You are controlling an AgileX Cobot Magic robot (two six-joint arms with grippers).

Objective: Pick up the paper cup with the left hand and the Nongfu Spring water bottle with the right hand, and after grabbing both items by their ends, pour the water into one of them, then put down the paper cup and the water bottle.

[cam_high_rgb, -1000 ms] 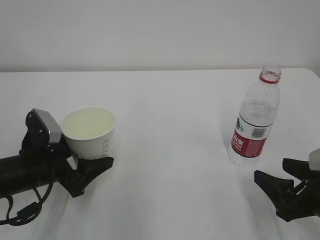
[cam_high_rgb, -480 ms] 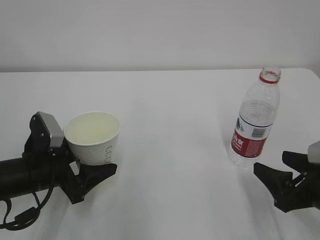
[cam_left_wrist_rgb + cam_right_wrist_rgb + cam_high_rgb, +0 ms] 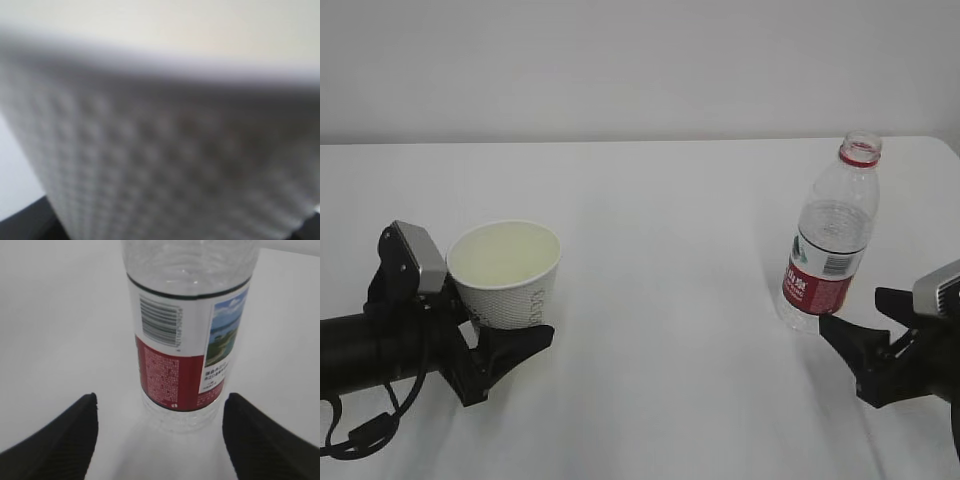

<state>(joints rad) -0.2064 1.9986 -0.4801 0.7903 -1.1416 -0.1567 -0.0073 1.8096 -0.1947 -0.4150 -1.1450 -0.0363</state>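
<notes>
On the white desk (image 3: 660, 230) the cup (image 3: 507, 272) sits upright at the left, its cream inside showing, with the left hand (image 3: 485, 345) wrapped round its lower part; one black finger (image 3: 515, 345) shows in front of the base, the other is hidden behind the cup, so the fingers appear to grip the cup low down. Whether its base touches the desk cannot be told. In the left wrist view the cup's ribbed wall (image 3: 165, 165) fills the picture, blurred. The bottle (image 3: 830, 240) stands upright and uncapped at the right, red neck ring up, apart from the cup. The right hand (image 3: 880, 340) lies low just in front of the bottle, its fingers spread wide and holding nothing. In the right wrist view the bottle's label (image 3: 185, 350) with barcode and landscape stands between the two fingertips (image 3: 60, 435), both clear of the plastic.
</notes>
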